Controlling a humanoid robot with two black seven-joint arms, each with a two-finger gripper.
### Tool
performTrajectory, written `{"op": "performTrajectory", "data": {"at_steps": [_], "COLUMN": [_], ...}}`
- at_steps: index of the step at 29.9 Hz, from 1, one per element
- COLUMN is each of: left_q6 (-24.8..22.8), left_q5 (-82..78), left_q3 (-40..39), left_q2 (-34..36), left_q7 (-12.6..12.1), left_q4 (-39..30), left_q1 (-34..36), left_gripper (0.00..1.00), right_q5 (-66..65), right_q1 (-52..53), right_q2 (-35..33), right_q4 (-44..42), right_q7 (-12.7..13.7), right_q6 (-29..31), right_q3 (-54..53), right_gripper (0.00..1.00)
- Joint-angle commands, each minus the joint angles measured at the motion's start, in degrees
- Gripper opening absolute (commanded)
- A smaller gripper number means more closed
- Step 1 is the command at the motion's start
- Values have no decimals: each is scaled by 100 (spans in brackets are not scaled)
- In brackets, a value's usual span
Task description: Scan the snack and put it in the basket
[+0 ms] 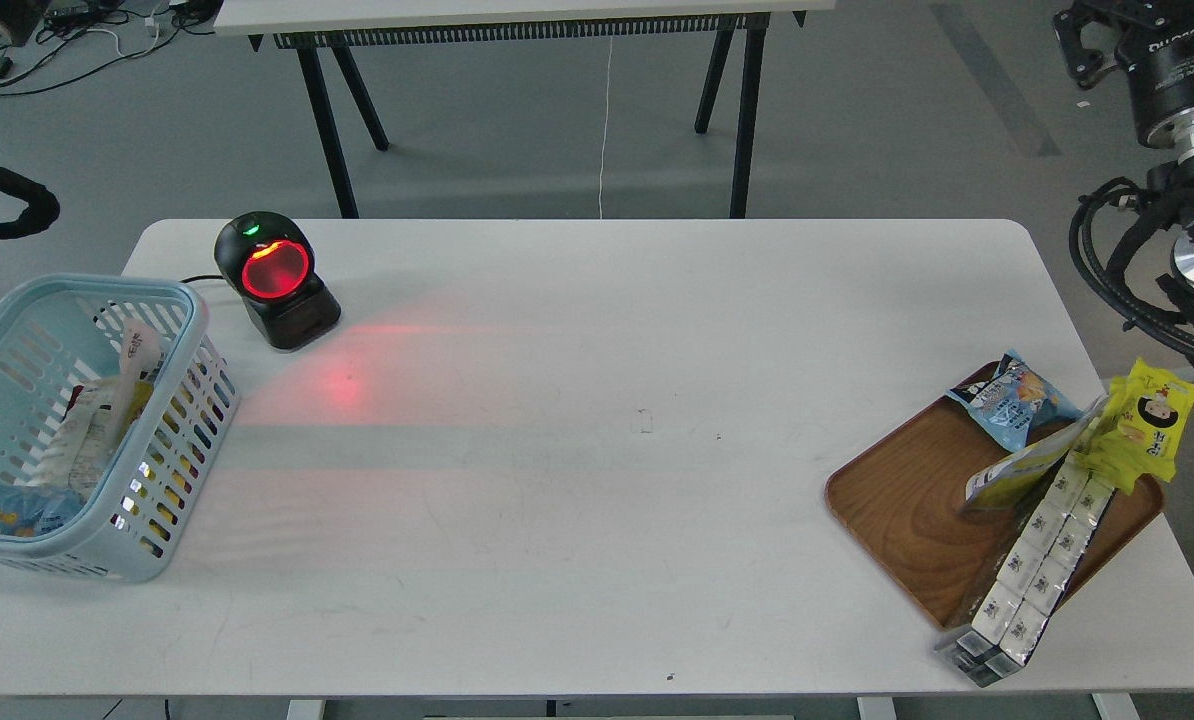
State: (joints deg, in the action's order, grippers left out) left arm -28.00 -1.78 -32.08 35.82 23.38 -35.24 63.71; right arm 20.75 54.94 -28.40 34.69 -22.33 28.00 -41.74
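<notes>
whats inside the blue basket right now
The basket holds several packets: a tall white pouch leaning upright, and a blue packet low in the near corner. Its walls and the overlapping packets hide what lies at the bottom.

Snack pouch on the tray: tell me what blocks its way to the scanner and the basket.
Nothing visible stands on the table between the snack pouch, the scanner and the basket. On the tray, a silver packet strip and a yellow packet crowd the pouch's right side.

Black right arm [1172,95]: glossy housing with white lettering, ribbed silver ring, looped black cables [1107,270].
</notes>
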Motion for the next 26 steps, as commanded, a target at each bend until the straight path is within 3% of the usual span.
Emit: {"op": "performTrajectory", "data": {"at_steps": [1,5,9,14,19,26], "left_q6": [0,0,0,0,0,0], "left_q5": [782,1381,1785,2172,2199,2190], "left_q3": [-508,-668,-676,-685,-668,-659], "left_q2": [-531,-971,-1331,-1710,-1736,-1728], "left_q7": [-342,-475,-475,-475,-457,-422], "left_q4": [517,869,1089,1151,1151,1125], "left_q1": [-51,-200,-341,-841,-1062,-1053], "left_gripper": [99,99,99,99,100,100], "right_q5": [0,0,0,8,8,0], "right_q1": [8,-9,-36,-53,-62,-1], "right_q2": [273,353,362,467,739,696], "right_q4": [-173,-182,-191,-217,-647,-613], "right_q7": [132,158,457,466,475,510], "right_q6": [0,0,0,0,0,0], "right_q3": [-220,-229,-282,-282,-255,-211], "right_gripper": [99,99,99,99,99,99]}}
